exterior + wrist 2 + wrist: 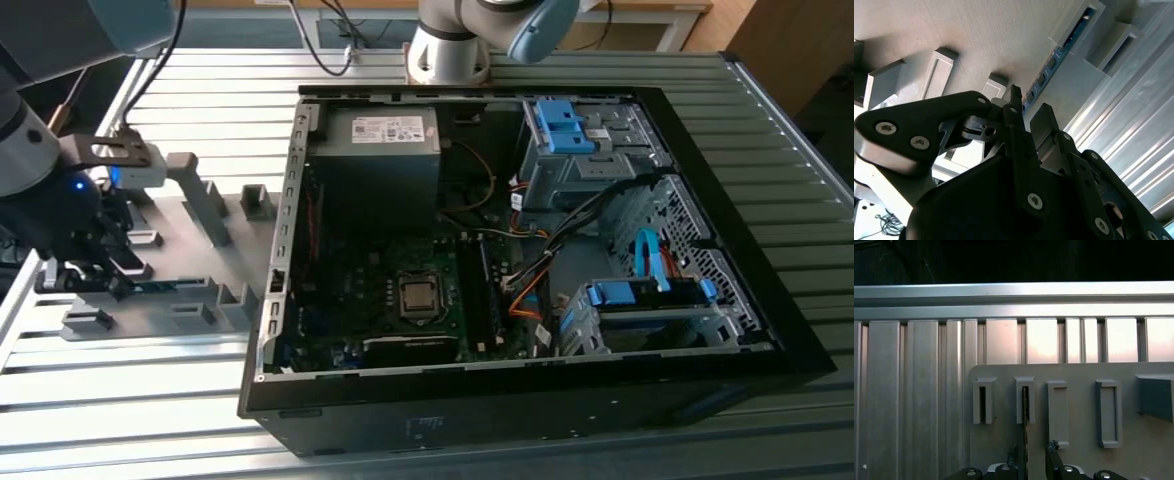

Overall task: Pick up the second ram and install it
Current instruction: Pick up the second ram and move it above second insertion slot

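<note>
The second ram (1054, 57) is a thin blue-green board with black chips, standing on edge in a slot of the grey holder tray (979, 40). In the first wrist view the ram (1025, 415) is a dark vertical edge running from a slot block down between my fingers. My gripper (1028, 107) (1034, 452) is open, one finger on each side of the stick with a gap to each. In the exterior view the gripper (114, 265) hangs low over the tray (200, 240) at the exterior view's left, beside the open computer case (534, 230).
The case lies open with its motherboard (400, 290), power supply (380, 140) and blue-latched drive bays (567, 125) showing. Upright grey blocks (200, 195) rise from the tray near my wrist. The slatted metal table (134, 400) runs all around. The arm's base (447, 45) stands behind the case.
</note>
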Motion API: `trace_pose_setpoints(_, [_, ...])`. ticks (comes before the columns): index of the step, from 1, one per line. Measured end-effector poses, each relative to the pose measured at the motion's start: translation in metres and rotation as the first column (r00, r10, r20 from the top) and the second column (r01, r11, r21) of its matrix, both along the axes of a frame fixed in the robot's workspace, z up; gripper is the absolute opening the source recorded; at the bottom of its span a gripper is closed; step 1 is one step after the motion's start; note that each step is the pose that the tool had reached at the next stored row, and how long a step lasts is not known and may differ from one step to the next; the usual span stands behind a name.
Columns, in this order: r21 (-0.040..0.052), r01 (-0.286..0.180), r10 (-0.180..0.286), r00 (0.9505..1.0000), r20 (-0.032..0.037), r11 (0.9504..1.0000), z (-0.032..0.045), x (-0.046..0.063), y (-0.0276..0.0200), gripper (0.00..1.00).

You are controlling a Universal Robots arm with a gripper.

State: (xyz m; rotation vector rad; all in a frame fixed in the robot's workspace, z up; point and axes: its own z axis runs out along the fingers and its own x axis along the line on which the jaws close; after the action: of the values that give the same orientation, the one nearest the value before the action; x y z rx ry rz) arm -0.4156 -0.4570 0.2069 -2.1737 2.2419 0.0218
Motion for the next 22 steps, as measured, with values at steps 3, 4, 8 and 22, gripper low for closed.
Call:
trace_pose_setpoints(3, [-0.0002,-0.001,0.001,1.0,0.0,1.0,-0.0017,0.0,-0.0003,0.35])
trace_pose_setpoints(4, [-0.0003,-0.002,0.002,1.0,0.0,1.0,-0.0023,0.0,-0.0005,0.35])
trace_pose_setpoints(8, [-0.0003,-0.015,0.015,0.9999,0.0002,0.9999,-0.0048,0.0,-0.0016,0.35])
trace_pose_setpoints(22, [-0.0005,-0.025,0.025,0.9997,-0.0002,0.9997,-0.013,0.0,-0.0023,0.33])
